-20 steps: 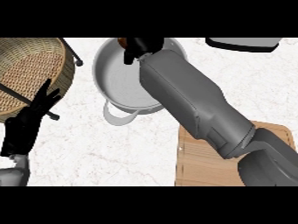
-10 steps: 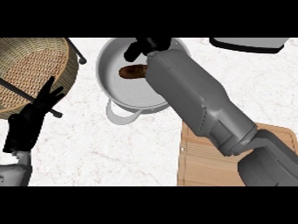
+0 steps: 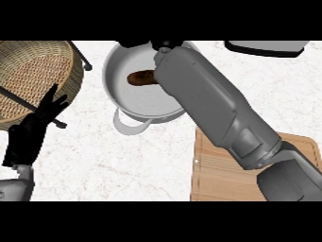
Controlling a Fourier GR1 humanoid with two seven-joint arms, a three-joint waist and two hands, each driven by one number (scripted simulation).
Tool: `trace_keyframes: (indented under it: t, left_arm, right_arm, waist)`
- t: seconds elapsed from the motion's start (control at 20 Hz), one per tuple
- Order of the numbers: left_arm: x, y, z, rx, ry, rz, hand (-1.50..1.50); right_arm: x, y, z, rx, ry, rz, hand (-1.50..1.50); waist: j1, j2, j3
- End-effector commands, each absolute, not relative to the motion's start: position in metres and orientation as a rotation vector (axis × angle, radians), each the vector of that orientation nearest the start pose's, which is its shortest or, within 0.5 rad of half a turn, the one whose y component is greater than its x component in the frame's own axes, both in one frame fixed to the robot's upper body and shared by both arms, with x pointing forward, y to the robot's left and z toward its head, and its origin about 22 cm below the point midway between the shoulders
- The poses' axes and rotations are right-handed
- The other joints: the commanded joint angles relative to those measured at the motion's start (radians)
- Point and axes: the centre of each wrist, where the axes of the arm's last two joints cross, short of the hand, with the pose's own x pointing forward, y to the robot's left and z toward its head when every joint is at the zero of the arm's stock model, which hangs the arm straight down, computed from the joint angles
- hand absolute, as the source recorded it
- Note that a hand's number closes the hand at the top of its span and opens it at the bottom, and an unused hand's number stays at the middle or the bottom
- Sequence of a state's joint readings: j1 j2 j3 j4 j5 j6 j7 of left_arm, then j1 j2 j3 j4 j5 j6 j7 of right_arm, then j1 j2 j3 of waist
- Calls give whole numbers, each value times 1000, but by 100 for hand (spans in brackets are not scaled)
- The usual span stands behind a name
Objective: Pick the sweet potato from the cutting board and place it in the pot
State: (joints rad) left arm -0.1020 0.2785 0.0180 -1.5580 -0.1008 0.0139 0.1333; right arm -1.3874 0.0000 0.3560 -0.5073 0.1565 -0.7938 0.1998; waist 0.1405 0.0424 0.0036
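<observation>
left robot hand (image 3: 34, 130) open, fingers up

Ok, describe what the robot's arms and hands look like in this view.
Both forearms are smooth grey shells built of boxy, rounded segments; the right forearm is the larger in view, with a seam above its darker lower segment. The left robot hand is matt black with slim fingers, on a grey wrist. Little of the right robot hand shows, black too. No cables show.

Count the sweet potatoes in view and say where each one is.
1. The sweet potato lies inside the pot; the right forearm covers part of the pot, so another could be hidden.
</observation>
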Motion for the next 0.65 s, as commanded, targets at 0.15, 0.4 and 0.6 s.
trace_keyframes:
  t: [0.15, 0.4, 0.6]
  left_arm:
    - [253, 308, 31, 366, -1440, -225, 0]
    - [257, 309, 32, 388, -1424, -202, 0]
    - [246, 327, 20, 419, -1400, -165, 0]
  right_arm:
    - [429, -11, 181, -401, -1918, 177, -150]
    - [429, -17, 171, -266, -1907, 174, -150]
    - [421, -38, 124, -223, -1912, 171, -150]
  waist:
    - [-32, -16, -4]
    - [-74, -27, -4]
    - [-113, -36, -4]
